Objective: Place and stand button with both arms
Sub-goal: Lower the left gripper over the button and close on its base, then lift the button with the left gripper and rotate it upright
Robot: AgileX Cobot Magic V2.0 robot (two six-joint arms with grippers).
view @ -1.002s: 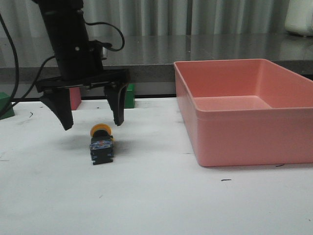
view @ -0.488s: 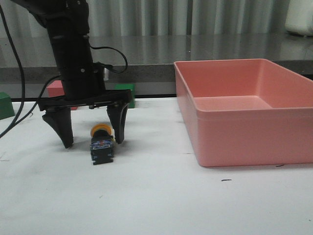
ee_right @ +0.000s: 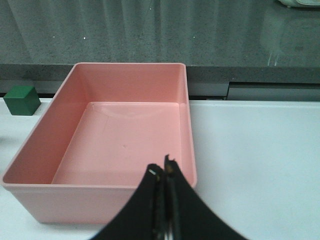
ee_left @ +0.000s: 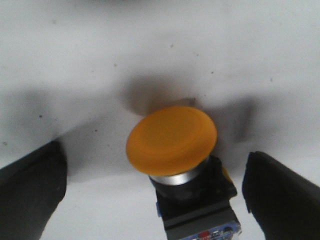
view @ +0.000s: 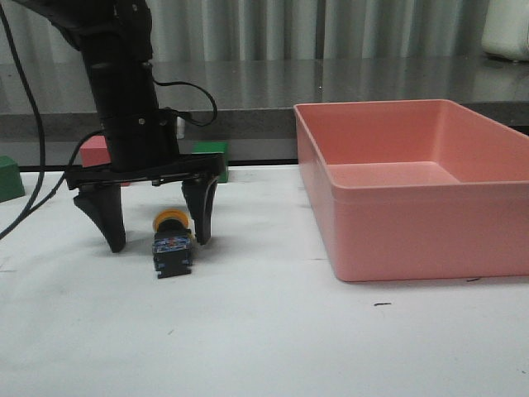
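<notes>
The button (view: 171, 246) lies on its side on the white table, its yellow cap (view: 171, 221) pointing away from me and its black base with bluish contacts toward me. My left gripper (view: 157, 241) stands open with its tips down at the table, one finger on each side of the cap. In the left wrist view the cap (ee_left: 171, 140) sits between the two black fingers (ee_left: 282, 192), with clear gaps on both sides. My right gripper (ee_right: 162, 173) is shut with nothing in it, held up short of the pink bin; it is out of the front view.
A large pink bin (view: 413, 240) stands on the right half of the table, with nothing in it (ee_right: 30, 165). At the table's back edge are a red block (view: 93, 150) and green blocks (view: 210, 150) (view: 8, 178) (ee_right: 21, 99). A dark counter runs behind.
A second ago the left gripper hung higher above the button; it has come down so its open fingers flank the cap. In the last half second it barely moved. The button has stayed put.
</notes>
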